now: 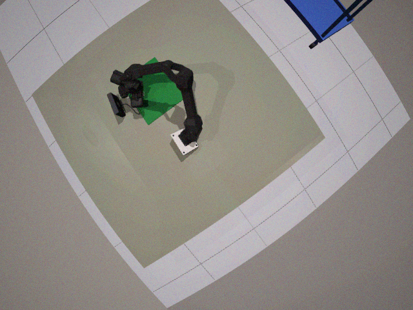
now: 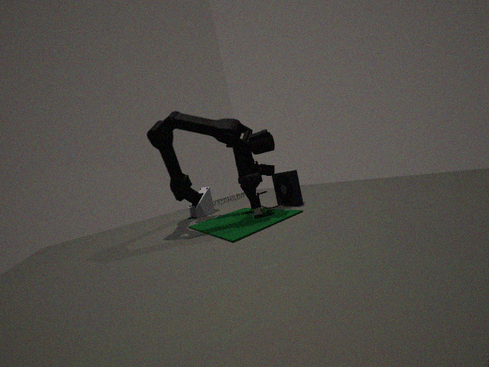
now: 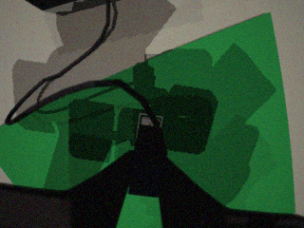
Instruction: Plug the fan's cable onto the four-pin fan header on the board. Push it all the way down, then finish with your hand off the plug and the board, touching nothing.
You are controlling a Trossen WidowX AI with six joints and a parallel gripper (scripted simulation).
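Note:
The green board lies flat on the table. My gripper is shut on the dark plug of the fan's cable and holds it right down at the board, over the small pale header. The black cable loops from the plug back to the black fan, which stands upright just off the board's edge. I cannot tell how deep the plug sits on the header.
The arm's white base stands beside the board. A blue stand is far off at the back right of the floor.

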